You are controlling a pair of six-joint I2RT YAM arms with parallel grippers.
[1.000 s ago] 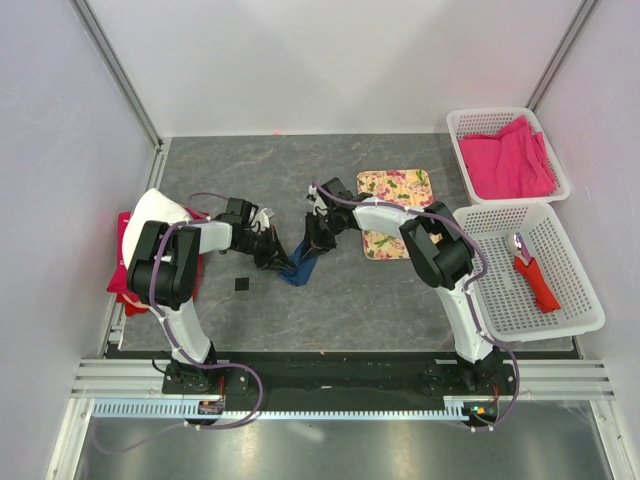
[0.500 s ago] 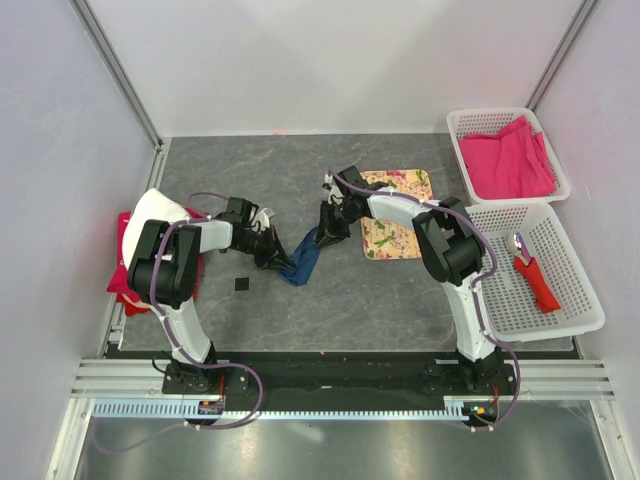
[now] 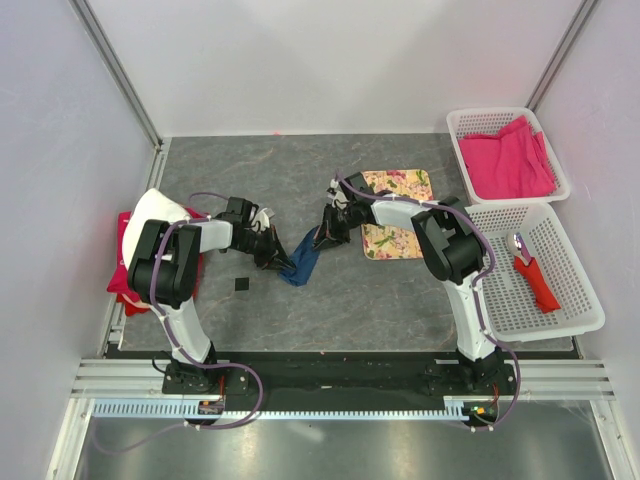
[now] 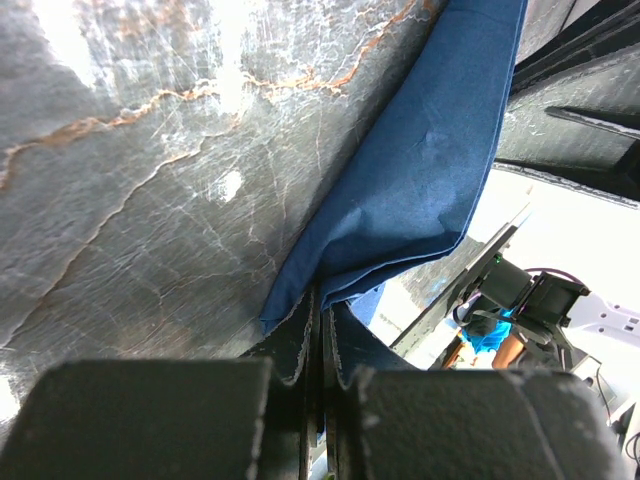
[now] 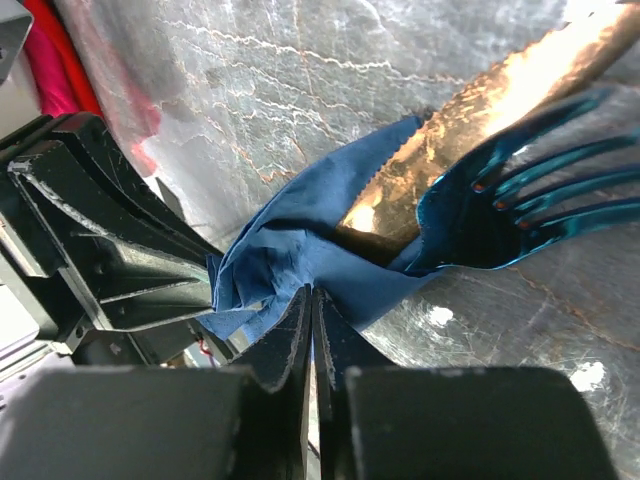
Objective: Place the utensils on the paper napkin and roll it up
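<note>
Napkin (image 5: pixel 290 250) clamped by left fingers (image 4: pixel 290 360), right fingers (image 5: pixel 283 348), both closed, fork (image 5: pixel 520 210) and knife (image 5: pixel 470 120) handles hidden.

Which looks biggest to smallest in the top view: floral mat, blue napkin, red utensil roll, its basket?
Largest: basket.
Next: floral mat, partly hidden.
Last: blue napkin and red utensil roll look alike; the napkin is bunched, so unranked.

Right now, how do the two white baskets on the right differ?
The far basket holds a pink cloth; the near basket holds utensils rolled in a red napkin. The near basket looks larger in the top view and is mostly bare; the far basket is nearly filled. Both are white and perforated.
</note>
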